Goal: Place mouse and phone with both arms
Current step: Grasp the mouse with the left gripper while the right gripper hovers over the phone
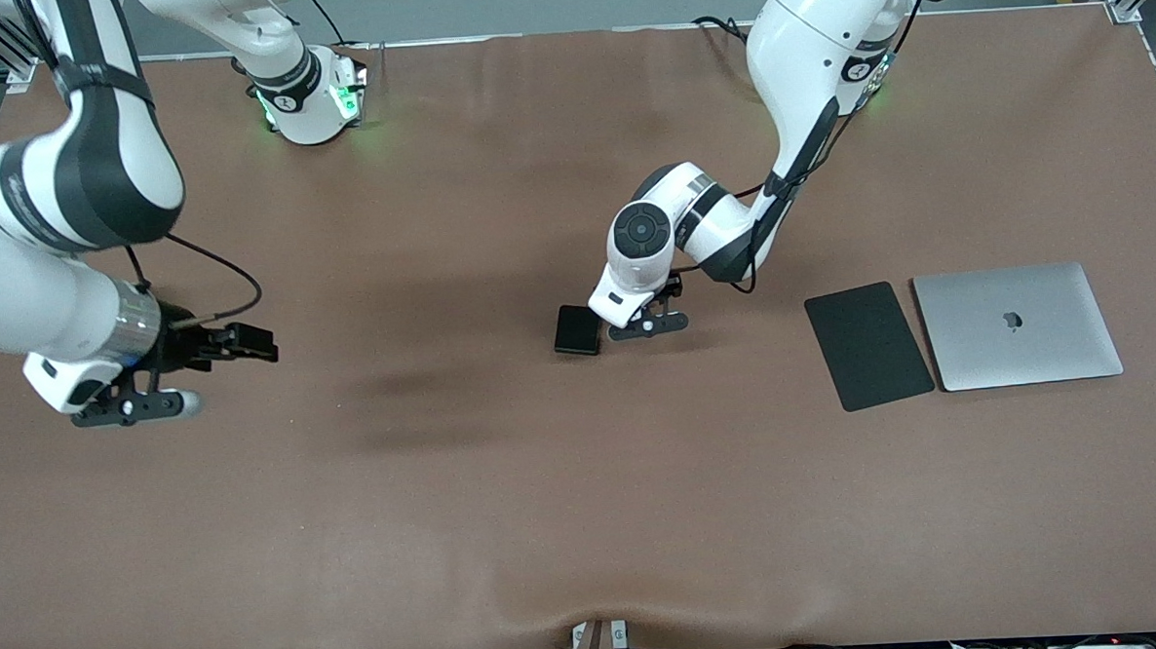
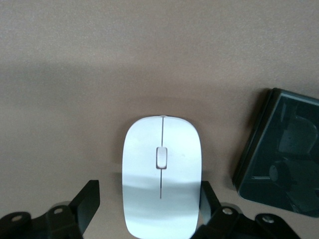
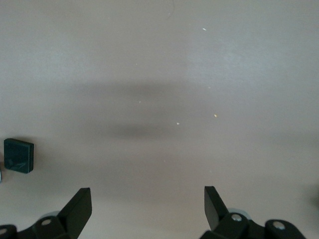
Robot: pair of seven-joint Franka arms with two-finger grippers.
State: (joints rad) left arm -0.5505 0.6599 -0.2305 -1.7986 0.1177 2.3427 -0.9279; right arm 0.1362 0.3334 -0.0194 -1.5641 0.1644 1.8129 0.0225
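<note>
The white mouse (image 2: 161, 174) lies on the brown table, seen only in the left wrist view; in the front view my left hand hides it. My left gripper (image 2: 148, 188) (image 1: 639, 320) is low over the mouse and open. One finger stands on each side of the mouse, one close against it and one with a gap. The black phone (image 1: 578, 329) (image 2: 281, 154) lies on the table beside the mouse, toward the right arm's end. My right gripper (image 1: 147, 407) (image 3: 147, 193) is open and empty, high over bare table at the right arm's end. The phone also shows small in the right wrist view (image 3: 19, 155).
A matte black mouse pad (image 1: 868, 345) and a closed silver laptop (image 1: 1017, 325) lie side by side toward the left arm's end of the table. The brown table cover (image 1: 508, 503) bulges slightly at the edge nearest the front camera.
</note>
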